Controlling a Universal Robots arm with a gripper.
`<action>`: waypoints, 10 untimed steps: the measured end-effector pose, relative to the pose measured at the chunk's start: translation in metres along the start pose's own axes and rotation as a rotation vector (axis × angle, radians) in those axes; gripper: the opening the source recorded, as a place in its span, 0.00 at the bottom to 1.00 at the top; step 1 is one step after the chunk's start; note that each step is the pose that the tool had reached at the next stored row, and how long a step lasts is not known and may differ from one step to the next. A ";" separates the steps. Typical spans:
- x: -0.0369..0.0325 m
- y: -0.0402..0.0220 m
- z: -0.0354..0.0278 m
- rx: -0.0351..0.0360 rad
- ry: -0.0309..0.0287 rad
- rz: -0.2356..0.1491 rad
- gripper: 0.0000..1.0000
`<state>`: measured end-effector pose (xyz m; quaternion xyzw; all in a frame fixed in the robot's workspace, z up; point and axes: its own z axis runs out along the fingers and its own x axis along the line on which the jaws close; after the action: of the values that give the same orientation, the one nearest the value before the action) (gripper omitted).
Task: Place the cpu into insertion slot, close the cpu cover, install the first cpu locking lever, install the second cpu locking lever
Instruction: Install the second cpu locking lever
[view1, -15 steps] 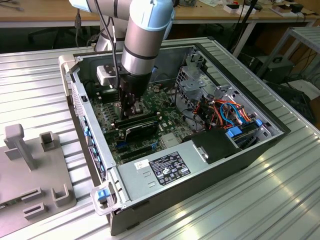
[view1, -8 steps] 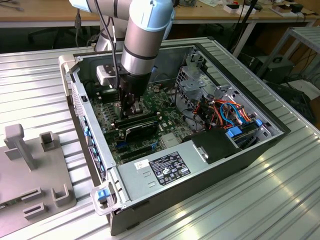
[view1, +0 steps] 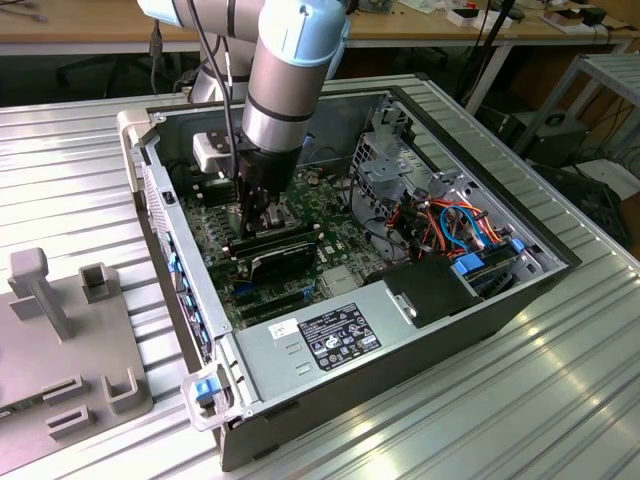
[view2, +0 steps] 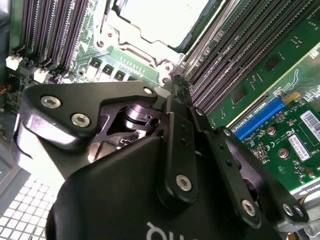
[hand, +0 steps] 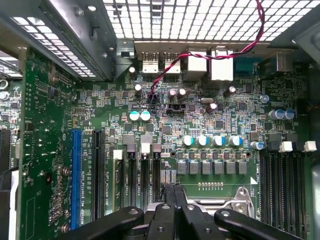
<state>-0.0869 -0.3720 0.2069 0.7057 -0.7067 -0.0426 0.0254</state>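
Workshop desk (view1: 560, 400) of ribbed metal carrying an open case (view1: 420, 330) near its middle; inside, hand (view2: 176, 85) pinched shut just beside the slot (view2: 107, 37), cpu (view2: 162, 15) seated under the cover (view2: 127, 27); probably lever stage, needing a sideways hook.

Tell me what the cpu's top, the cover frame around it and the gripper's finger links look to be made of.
The cpu top looks like smooth, bright metal, reflecting the light so strongly that it shows nearly white. The cpu cover seems thin stamped metal, catching highlights along its edges. The gripper links look like black anodised metal or hard plastic, satin, held by bright screws; which of the two is unclear.
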 end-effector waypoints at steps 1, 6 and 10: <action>0.0000 0.0000 0.0002 0.0000 -0.0008 0.000 0.11; -0.0001 -0.0001 0.0016 -0.0001 -0.0040 0.000 0.11; -0.0001 -0.0002 0.0029 0.0000 -0.0065 -0.001 0.11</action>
<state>-0.0870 -0.3719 0.2040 0.7058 -0.7066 -0.0449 0.0231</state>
